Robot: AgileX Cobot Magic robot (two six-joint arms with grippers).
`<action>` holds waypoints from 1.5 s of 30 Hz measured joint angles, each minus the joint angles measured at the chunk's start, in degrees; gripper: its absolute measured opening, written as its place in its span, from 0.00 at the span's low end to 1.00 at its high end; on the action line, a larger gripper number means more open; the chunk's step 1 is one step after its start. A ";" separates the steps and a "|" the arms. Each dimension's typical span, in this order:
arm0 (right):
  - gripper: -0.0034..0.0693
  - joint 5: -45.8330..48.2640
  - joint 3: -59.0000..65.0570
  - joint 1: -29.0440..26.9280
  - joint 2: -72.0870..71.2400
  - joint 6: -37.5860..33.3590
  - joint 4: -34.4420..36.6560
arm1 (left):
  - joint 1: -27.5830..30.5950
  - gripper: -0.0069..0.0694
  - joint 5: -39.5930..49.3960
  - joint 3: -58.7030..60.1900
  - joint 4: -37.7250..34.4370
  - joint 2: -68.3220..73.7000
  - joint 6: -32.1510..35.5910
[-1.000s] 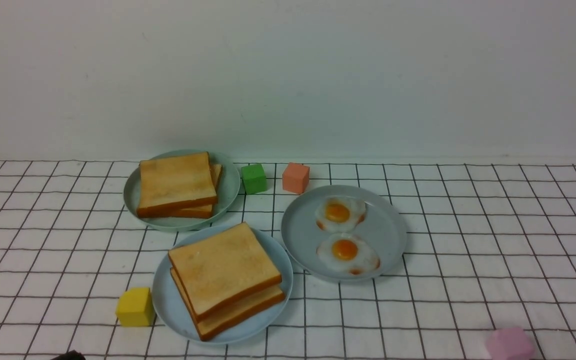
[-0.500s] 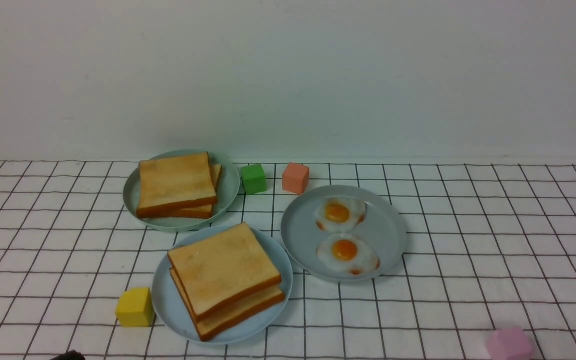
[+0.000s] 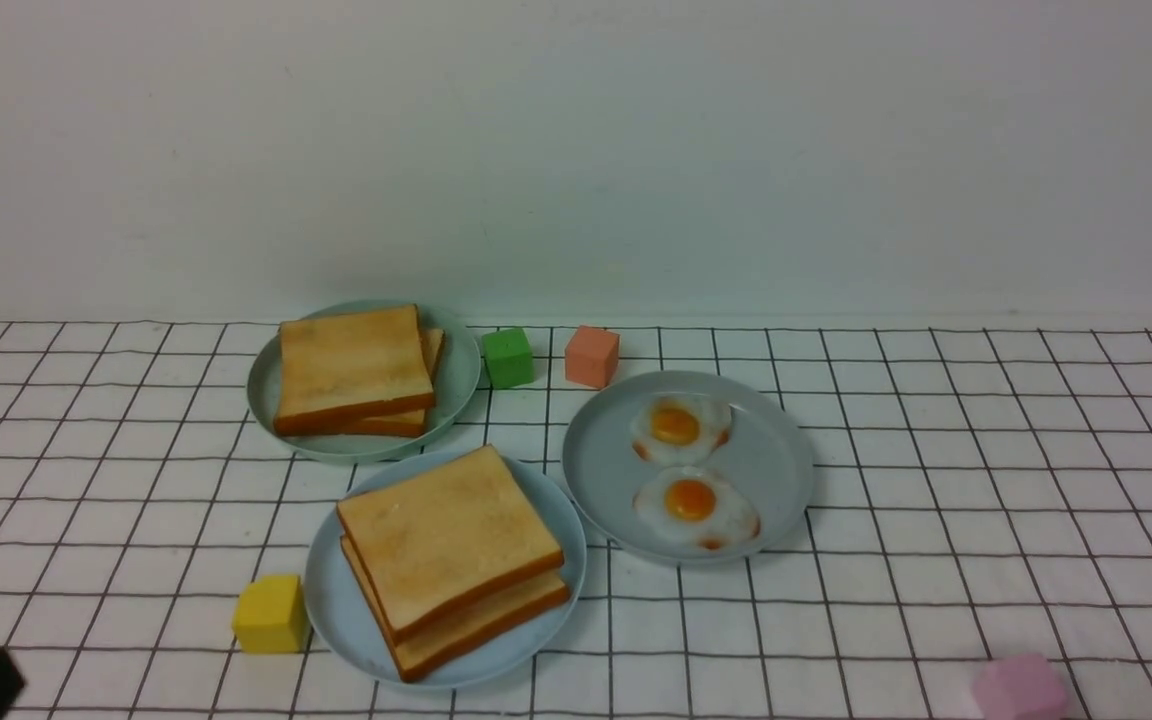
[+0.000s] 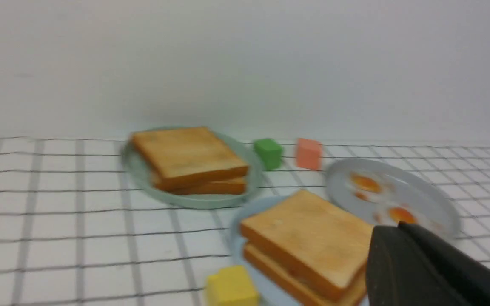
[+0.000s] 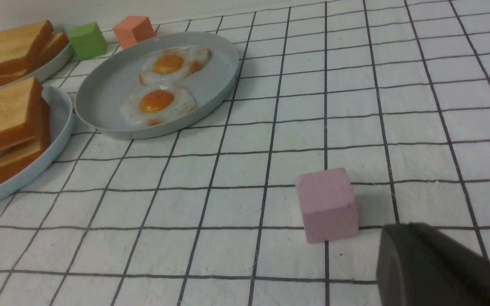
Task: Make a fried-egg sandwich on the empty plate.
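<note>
Fingers (image 4: pixel 402 238) closed, empty, sandwich (image 3: pixel 451 560) flat on blue plate (image 3: pixel 336 610), corner pointing forward

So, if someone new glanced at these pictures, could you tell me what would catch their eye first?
Probably the two fried eggs with orange yolks on the grey-blue plate right of centre. Next, the toast: the fried-egg sandwich on the pale blue plate at the front, and a plain toast pile on the grey-green plate behind it. Coloured cubes dot the checked cloth: yellow, green, salmon and pink.
</note>
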 joint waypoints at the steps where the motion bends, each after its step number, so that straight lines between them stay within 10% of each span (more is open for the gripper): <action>1: 0.06 0.00 0.00 0.00 0.00 0.00 0.00 | 2.89 0.07 2.21 0.14 1.58 -0.85 -2.13; 8: 0.06 0.00 0.00 0.00 0.00 0.00 0.10 | 12.48 0.07 10.09 6.53 2.95 -1.68 -9.34; 45: 0.11 0.00 0.00 0.00 -0.04 -0.02 0.15 | 12.67 0.07 9.14 6.70 0.83 -1.68 -9.65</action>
